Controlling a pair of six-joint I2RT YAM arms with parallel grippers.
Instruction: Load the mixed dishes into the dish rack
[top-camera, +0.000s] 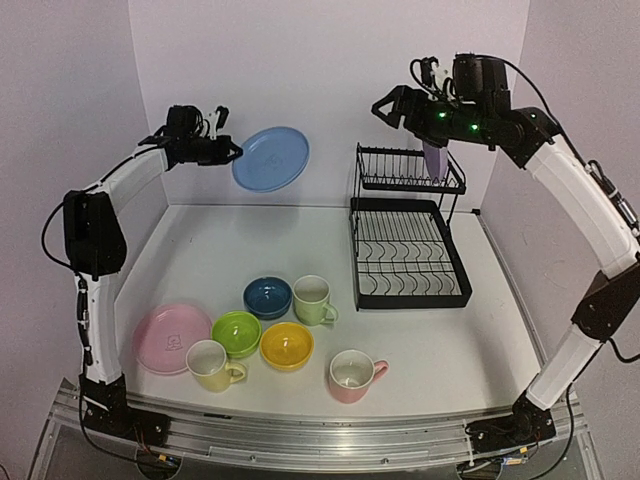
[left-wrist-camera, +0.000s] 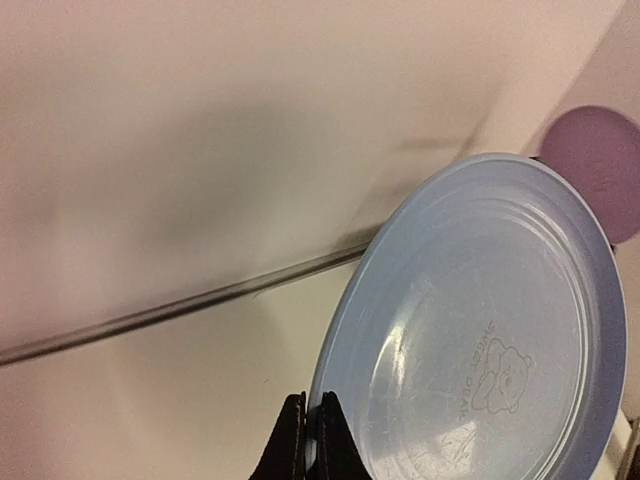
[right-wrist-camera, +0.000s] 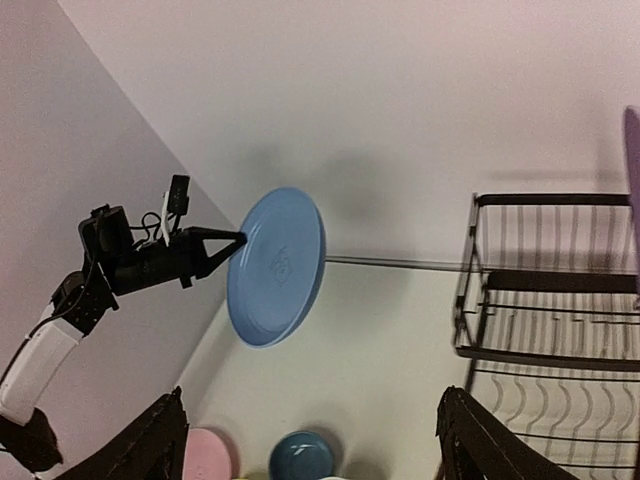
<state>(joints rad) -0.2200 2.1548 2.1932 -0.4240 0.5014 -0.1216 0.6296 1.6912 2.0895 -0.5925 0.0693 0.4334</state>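
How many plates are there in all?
3. A pink plate lies left on the table, a blue plate is held aloft in the left gripper, and a lilac plate stands in the dish rack, upper shelf.

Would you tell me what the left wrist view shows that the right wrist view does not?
Only the left wrist view: the bear stamp, clearly. Only the right wrist view: the pink plate, dark blue bowl and open right gripper. Both: the blue plate, pinched at its rim by the left gripper, the lilac plate and parts of the dish rack.
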